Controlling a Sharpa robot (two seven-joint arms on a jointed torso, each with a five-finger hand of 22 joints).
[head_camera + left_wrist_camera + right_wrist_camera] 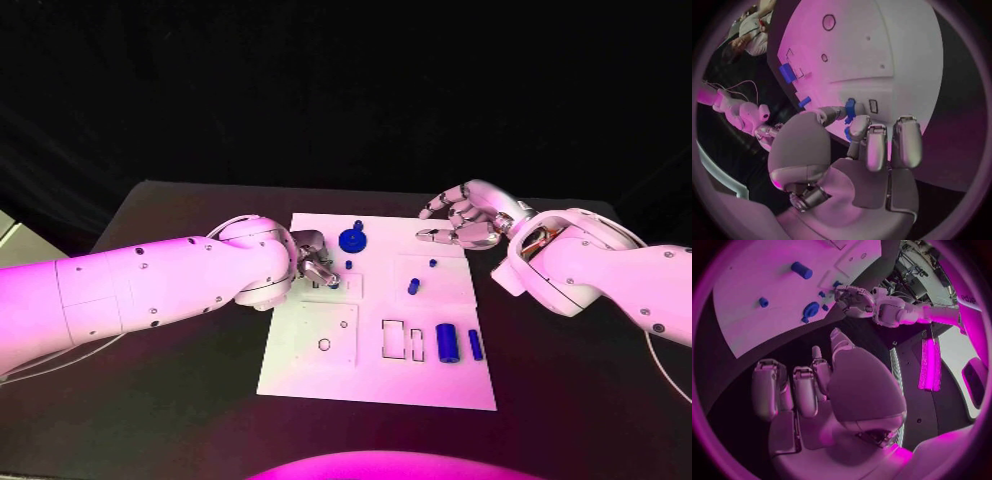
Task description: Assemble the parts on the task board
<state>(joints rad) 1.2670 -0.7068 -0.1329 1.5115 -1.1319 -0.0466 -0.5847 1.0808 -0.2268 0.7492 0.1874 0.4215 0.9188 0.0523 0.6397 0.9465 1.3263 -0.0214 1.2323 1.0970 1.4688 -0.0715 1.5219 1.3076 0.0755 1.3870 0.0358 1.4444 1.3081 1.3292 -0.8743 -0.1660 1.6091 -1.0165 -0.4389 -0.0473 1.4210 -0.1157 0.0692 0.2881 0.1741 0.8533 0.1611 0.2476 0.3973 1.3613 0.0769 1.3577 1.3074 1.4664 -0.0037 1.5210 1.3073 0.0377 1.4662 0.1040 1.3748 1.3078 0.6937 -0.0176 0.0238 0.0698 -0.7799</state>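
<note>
The white task board (378, 375) lies mid-table. My left hand (315, 266) is down on its far left part; in the left wrist view the thumb and a finger pinch a small blue part (849, 107), and more blue shows behind the fingers. A blue gear (353, 240) lies just beyond that hand. Two small blue pegs (433, 263) (413, 287) stand mid-board. A blue cylinder (449, 342) and a blue bar (475, 344) lie near the front right. My right hand (464, 220) hovers over the far right corner, fingers loosely bent, holding nothing.
Rectangular cutouts (394, 338) and a small ring hole (325, 345) mark the board's near half. Black table (173, 360) surrounds the board on all sides. The right wrist view shows the gear (811, 309) and my left hand (856, 299) across the board.
</note>
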